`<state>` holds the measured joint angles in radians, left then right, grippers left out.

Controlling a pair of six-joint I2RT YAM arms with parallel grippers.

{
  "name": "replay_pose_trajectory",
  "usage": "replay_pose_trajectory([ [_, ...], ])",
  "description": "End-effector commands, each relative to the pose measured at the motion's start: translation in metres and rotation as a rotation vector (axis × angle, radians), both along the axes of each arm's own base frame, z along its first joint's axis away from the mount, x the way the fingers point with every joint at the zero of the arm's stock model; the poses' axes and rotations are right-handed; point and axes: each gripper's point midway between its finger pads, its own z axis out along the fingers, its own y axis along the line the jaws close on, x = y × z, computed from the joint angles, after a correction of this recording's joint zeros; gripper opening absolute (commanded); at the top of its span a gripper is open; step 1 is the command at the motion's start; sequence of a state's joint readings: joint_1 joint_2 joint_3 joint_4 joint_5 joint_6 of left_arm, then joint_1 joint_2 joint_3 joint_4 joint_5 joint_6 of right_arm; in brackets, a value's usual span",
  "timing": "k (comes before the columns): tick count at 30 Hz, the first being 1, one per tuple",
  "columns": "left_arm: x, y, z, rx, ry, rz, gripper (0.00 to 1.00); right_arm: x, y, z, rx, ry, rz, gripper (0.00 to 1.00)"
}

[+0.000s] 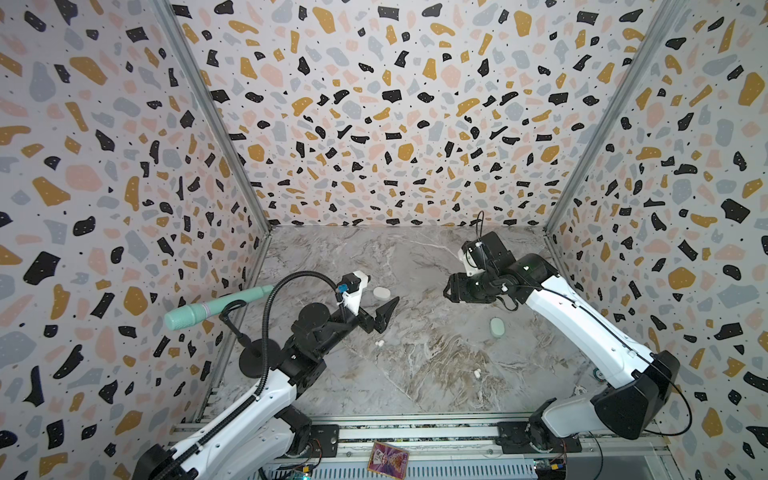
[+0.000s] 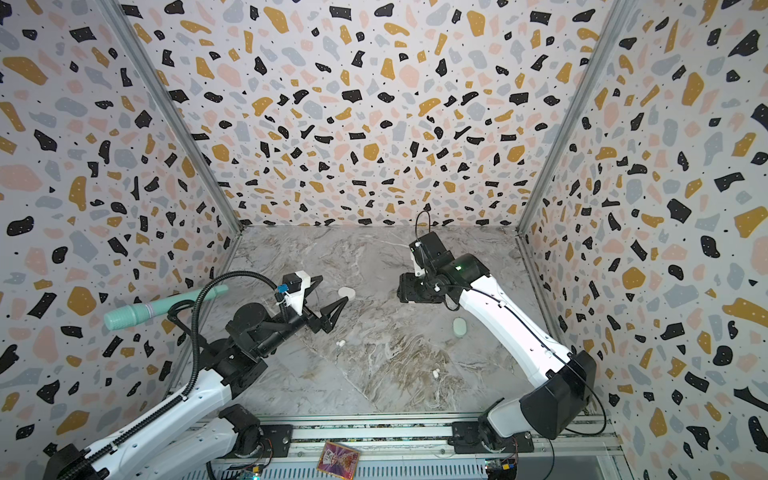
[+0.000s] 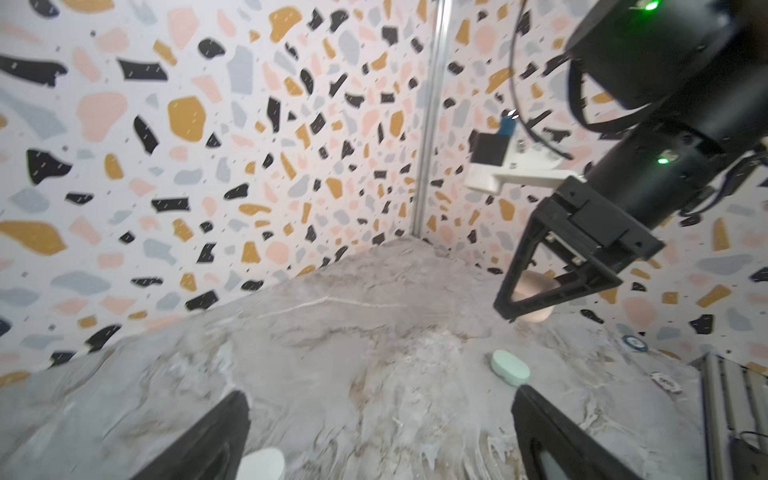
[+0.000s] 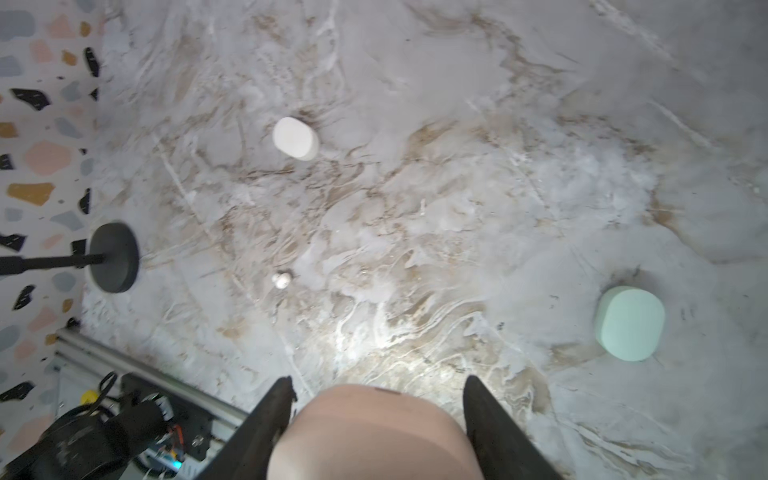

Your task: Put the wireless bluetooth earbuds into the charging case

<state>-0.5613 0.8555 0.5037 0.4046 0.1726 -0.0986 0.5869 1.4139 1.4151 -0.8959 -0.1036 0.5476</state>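
Fingers (image 4: 262, 424) of the right gripper (image 4: 378, 379) are being clamped on the pink case (image 4: 374, 432), raised well apart from the white case (image 1: 381, 293). Left gripper (image 3: 380, 392) fingers are being held spread and empty high above the table. One white earbud (image 1: 379, 343) is being left on the table (image 1: 415, 266) near the white case, a second earbud (image 1: 477, 372) well apart from it.

Left gripper (image 3: 380, 392): jaws spread wide, arm extended forward. Right gripper (image 4: 378, 384): jaws clamped on pink charging case (image 4: 374, 436).
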Motion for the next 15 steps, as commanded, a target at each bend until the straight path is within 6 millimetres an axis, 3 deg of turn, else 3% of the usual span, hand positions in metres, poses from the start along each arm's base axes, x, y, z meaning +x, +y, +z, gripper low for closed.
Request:
replay_pose_trajectory([
  [1,0.015,0.022,-0.028,0.062,0.121,0.158,1.0,0.023,-0.019,-0.012,-0.002,-0.086,-0.026,0.45],
  [2,0.015,0.025,-0.038,0.079,0.156,0.169,1.0,0.028,-0.026,-0.023,-0.009,-0.082,-0.038,0.45],
  [9,0.014,0.04,-0.052,0.035,0.22,0.255,1.0,0.06,-0.064,-0.079,-0.056,-0.089,-0.117,0.45],
  [15,0.016,0.05,-0.068,0.08,0.281,0.315,1.0,0.084,-0.074,-0.123,-0.095,-0.058,-0.142,0.45],
])
